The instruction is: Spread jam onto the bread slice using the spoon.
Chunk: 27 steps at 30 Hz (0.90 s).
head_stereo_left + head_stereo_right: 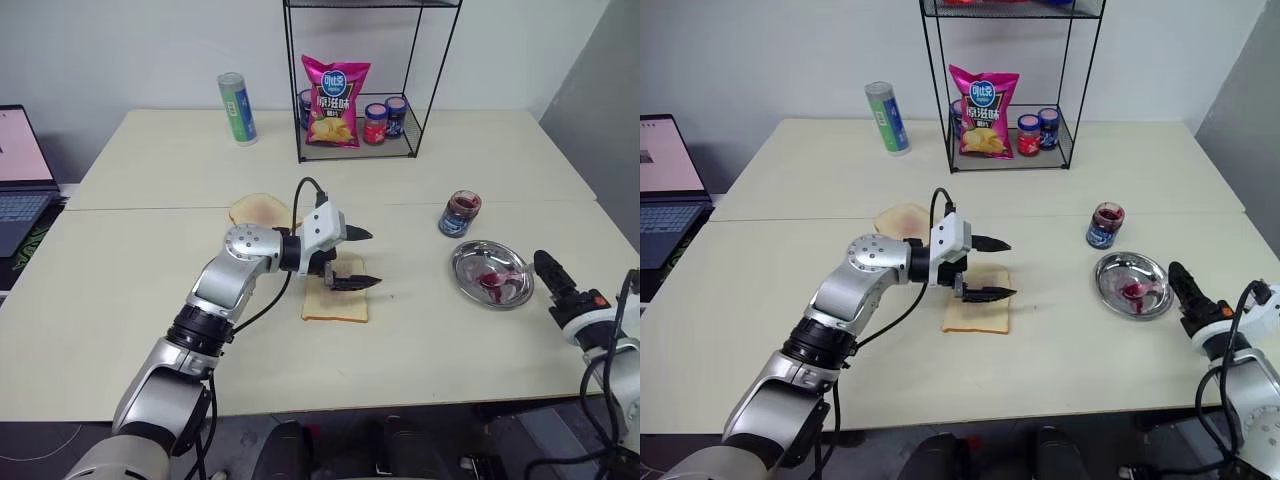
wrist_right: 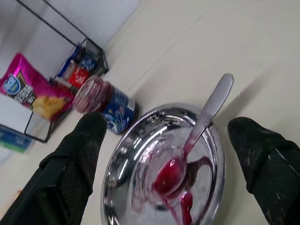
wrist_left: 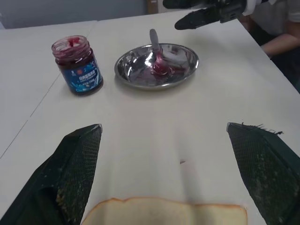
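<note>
The spoon (image 2: 199,136) lies in the round steel dish (image 2: 115,173), bowl down in a pool of jam (image 2: 169,174), handle resting up over the rim. Behind it hangs the right gripper (image 2: 166,159), fingers (image 2: 75,154) spread wide and empty, both short of the dish and pointing toward it, touching nothing. Just beyond the dish stands an open jam jar (image 2: 107,104). Well away from the spoon, across bare table (image 1: 420,330), the bread slice (image 1: 335,303) lies flat beneath the left gripper (image 1: 352,260), which hovers with jaws apart, empty. A second slice (image 1: 262,209) lies beyond. To take the spoon cleanly, the right gripper should probably close on the raised handle, clear of the rim, keeping the laden bowl level.
</note>
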Tool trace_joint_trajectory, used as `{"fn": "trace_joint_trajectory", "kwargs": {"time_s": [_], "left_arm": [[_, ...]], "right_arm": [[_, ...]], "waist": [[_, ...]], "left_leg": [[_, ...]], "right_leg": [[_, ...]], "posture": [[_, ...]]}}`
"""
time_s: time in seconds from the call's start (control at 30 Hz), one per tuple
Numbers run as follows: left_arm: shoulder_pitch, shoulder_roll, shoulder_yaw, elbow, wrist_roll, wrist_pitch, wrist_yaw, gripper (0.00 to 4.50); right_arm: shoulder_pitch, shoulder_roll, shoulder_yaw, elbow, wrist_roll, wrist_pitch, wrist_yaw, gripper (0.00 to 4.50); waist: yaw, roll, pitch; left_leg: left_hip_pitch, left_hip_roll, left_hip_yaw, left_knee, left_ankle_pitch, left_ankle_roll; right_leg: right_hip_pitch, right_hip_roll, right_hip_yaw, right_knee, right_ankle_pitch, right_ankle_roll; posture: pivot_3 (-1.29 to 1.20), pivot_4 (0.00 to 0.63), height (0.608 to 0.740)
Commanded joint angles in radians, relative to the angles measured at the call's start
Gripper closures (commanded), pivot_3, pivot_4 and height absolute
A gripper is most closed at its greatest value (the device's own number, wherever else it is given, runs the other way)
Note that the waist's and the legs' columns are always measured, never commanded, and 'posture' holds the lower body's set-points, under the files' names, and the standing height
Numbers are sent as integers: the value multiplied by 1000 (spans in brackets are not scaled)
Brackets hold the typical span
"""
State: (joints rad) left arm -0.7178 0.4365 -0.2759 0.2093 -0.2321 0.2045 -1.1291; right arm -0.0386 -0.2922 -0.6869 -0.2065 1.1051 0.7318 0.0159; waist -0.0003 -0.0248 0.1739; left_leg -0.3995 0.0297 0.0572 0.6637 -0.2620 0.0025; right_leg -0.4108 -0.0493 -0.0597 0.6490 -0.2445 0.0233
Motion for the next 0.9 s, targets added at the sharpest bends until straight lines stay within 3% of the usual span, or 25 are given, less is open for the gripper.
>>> {"fn": "trace_joint_trajectory", "kwargs": {"time_s": [0.03, 0.4, 0.9], "left_arm": [[-43, 7, 40, 63, 4, -61, -23, 59], [-168, -16, 69, 256, 18, -150, -52, 59], [-127, -5, 90, 181, 8, -125, -48, 59]], "right_arm": [[-11, 51, 51, 9, -61, -89, 25, 0], [-71, 122, 105, 66, -102, -198, 35, 0], [-165, 129, 111, 184, -90, -224, 55, 0]], "waist": [[0, 0, 0], [-3, 1, 0], [-7, 1, 0]], "left_leg": [[0, 0, 0, 0, 0, 0], [0, 0, 1, 0, 0, 0], [0, 0, 2, 0, 0, 0]], "right_leg": [[0, 0, 0, 0, 0, 0], [-1, 0, 0, 0, 3, -3], [-1, 0, 1, 1, 3, -4]], "posture": [[0, 150, 740], [0, 150, 740], [0, 150, 740]]}}
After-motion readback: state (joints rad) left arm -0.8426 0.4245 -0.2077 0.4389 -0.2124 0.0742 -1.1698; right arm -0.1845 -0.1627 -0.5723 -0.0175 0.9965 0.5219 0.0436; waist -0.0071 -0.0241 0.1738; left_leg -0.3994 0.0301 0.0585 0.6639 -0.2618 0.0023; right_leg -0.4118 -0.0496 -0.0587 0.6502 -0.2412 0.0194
